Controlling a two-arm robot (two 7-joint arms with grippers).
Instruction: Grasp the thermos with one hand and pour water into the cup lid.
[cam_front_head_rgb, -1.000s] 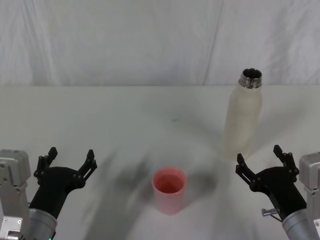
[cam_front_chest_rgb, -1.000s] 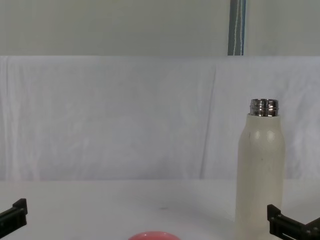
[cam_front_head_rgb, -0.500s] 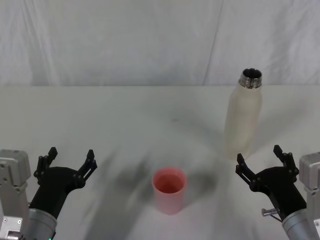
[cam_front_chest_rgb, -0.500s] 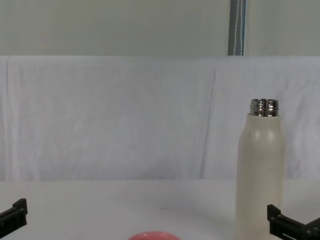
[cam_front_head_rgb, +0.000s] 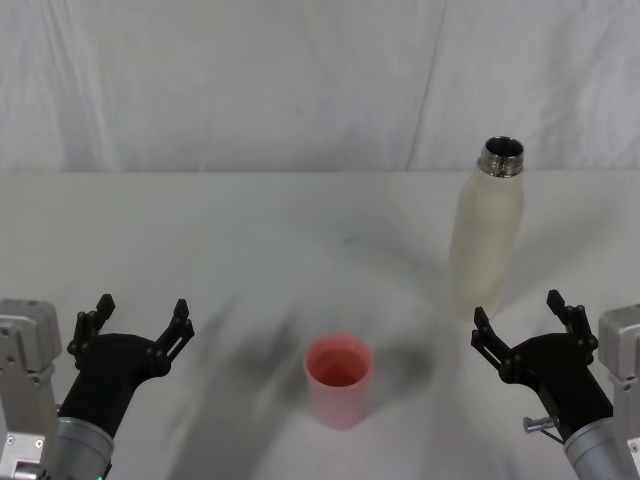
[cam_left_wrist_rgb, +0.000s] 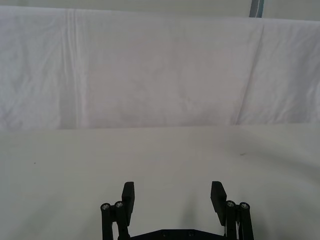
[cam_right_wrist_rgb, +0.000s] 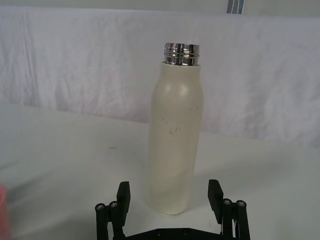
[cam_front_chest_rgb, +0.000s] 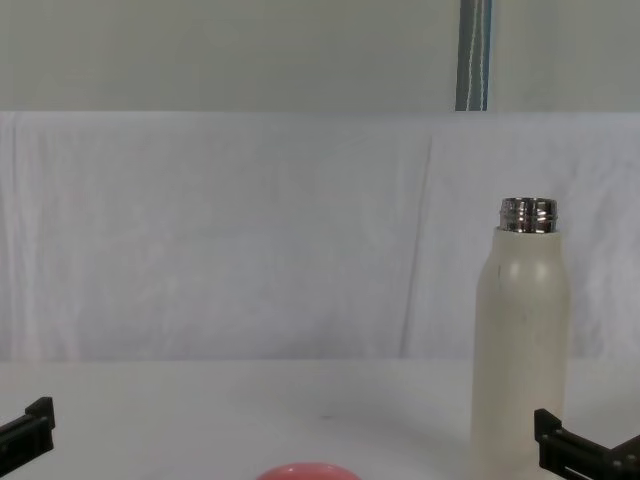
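Head view shows the thermos (cam_front_head_rgb: 486, 232) upright on the desk (cam_front_head_rgb: 250, 240), far right; the cup lid (cam_front_head_rgb: 338, 379) stands nearer, at centre. Right gripper (cam_front_head_rgb: 527, 326) sits just before the thermos, left gripper (cam_front_head_rgb: 135, 327) low at left; both jaws wide open, holding nothing.

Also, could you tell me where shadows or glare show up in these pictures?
Head view: soft blurred shadows spread on the table around the cup lid. Right wrist view: bright highlights on the thermos steel neck. Chest view: even, flat light.
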